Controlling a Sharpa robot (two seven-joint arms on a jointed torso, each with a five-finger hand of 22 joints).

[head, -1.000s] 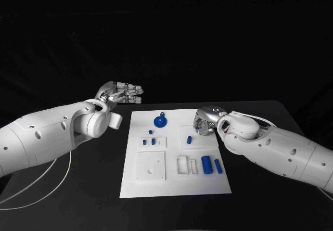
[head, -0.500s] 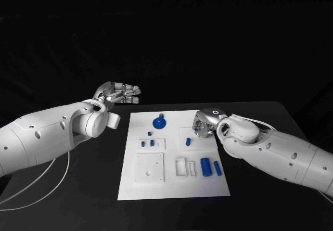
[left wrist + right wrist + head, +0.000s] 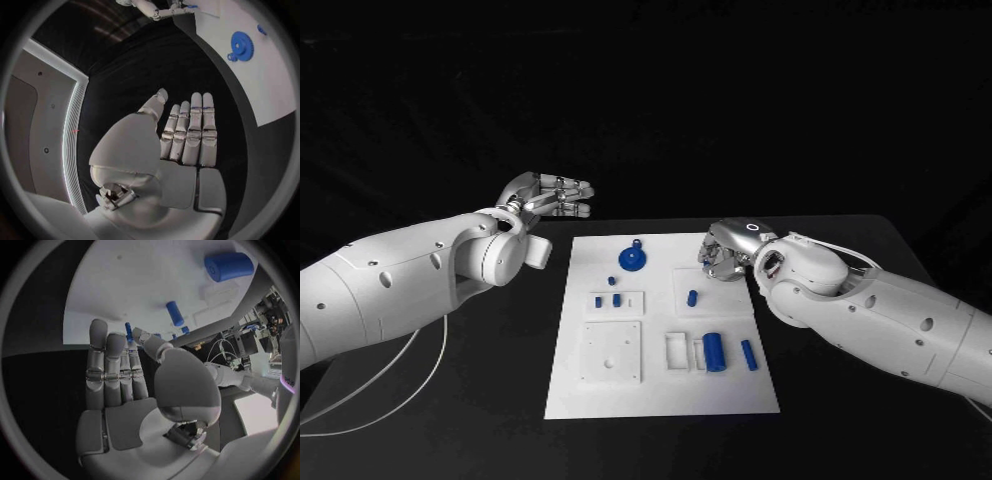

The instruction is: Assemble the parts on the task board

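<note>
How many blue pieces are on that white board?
8: large and small gear far end, three small pegs left, one centre-right, two cylinders near-right. The right hand may hide more.

Right hand [image 3: 721,252] has edged farther back.

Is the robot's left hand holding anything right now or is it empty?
Empty. The left hand has its fingers straight and side by side with nothing in them, raised off the task board beside its far left corner.
</note>
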